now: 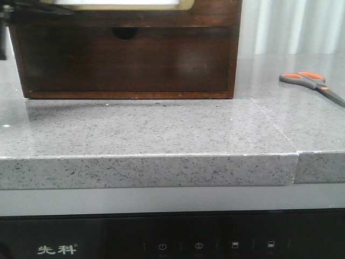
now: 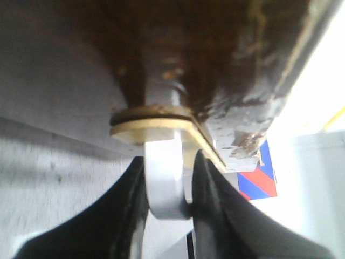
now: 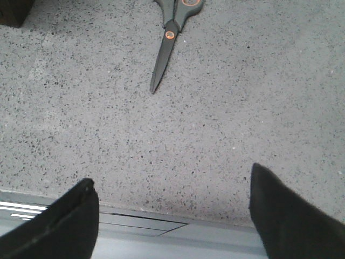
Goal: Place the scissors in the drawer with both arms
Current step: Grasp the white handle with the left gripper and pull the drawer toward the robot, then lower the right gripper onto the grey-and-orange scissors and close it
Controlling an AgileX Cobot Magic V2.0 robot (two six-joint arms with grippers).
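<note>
Scissors (image 1: 314,82): lying flat on the grey speckled countertop (image 1: 161,129), at the right side of the front view, well apart from the cabinet; orange-lined loops point toward the cabinet side, blades run off to the right, closed together.
Scissors, right wrist view (image 3: 171,33): blades shut, tip toward the camera, nothing touching them.
Drawer (image 1: 126,4): only the bottom strip of its white panel and brass frame shows at the top edge of the front view; how far it is pulled out cannot be told.
Drawer handle (image 2: 164,183): a white loop under a cream and brass plate, seen from the left wrist.
Left gripper (image 2: 168,202): black fingers (image 2: 213,210) clenched on the drawer handle, one at each side of the loop.
Right gripper (image 3: 172,216): spread wide and holding nothing, hanging over bare countertop near its front edge, scissors ahead of it.
Lower drawer (image 1: 126,59): plain dark front with a semicircular notch, closed.
Cabinet (image 1: 235,54): dark brown wood, standing on the countertop.
</note>
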